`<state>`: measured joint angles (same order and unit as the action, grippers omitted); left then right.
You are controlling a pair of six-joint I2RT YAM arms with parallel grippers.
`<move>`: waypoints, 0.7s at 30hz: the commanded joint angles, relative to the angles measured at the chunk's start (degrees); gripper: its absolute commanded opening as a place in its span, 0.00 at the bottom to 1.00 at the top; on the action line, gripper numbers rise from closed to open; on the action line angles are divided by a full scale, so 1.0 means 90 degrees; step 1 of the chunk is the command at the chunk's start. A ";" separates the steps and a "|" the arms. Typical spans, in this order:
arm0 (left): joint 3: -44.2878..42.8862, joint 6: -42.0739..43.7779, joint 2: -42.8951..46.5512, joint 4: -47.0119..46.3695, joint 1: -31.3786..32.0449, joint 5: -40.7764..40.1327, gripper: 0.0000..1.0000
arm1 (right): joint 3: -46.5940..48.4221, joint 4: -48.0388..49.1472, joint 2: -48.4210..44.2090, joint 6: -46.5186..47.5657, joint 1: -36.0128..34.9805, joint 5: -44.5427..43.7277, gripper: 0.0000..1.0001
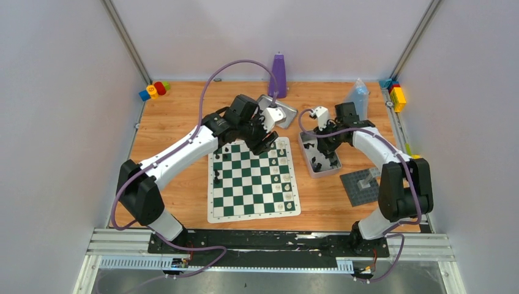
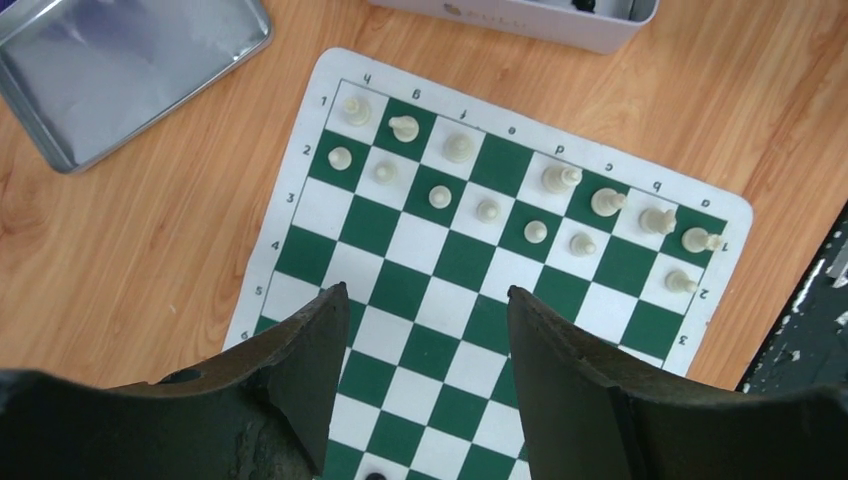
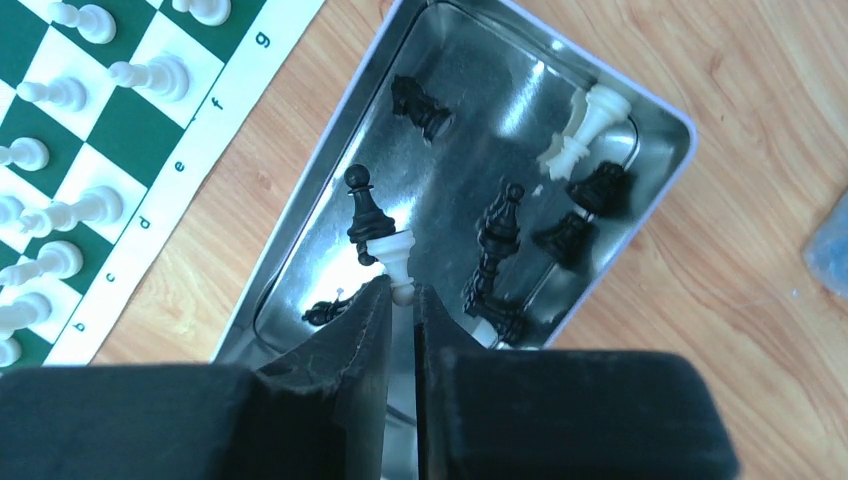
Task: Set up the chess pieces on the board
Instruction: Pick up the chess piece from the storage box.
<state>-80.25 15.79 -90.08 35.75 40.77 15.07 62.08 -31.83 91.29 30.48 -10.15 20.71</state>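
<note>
The white piece [image 3: 397, 255] I am taking is in the silver tin [image 3: 470, 100], at the lower middle of the right wrist picture. The right gripper [image 3: 402, 292] has its jaws clenched on the thin end of it. The wide end points away from the jaws, toward the top of the frame, so its long axis runs almost in line with the fingers. A black pawn [image 3: 362, 205] is touching it or just behind it, I cannot tell which. I judge the pawn may be dragged along when I lift. More black pieces [image 3: 495, 250] and a second white figure [image 3: 590, 120] lie in the same tin.

The board [image 3: 120, 120] is at the upper left of this picture, just beside the tin. Its white rows [image 1: 282, 177] stand along the edge nearest the tin. In the left wrist picture the second row has a free square [image 2: 508, 162] by the letter b, and I think this is the goal. The right arm is clearly the nearer one. The left gripper [image 2: 425, 300] hovers over the board with jaws released, holding nothing.
</note>
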 commanded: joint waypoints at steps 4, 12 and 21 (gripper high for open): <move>-0.0212 -0.0998 -0.0414 -0.0846 -0.0228 0.1416 0.67 | -0.0026 -0.0532 -0.0819 -0.0506 0.0445 0.0937 0.00; -0.1404 -0.3036 -0.2045 -0.1689 -0.0312 0.3595 0.65 | -0.0123 -0.0888 -0.1495 -0.0830 0.0752 0.1890 0.00; -0.2021 -0.5745 -0.3195 -0.3634 -0.0285 0.4595 0.62 | -0.0385 -0.0906 -0.1930 -0.1066 0.0947 0.2220 0.00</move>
<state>-95.22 -22.11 -116.68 14.31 38.02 50.04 59.33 -40.18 76.16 22.46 -2.68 36.88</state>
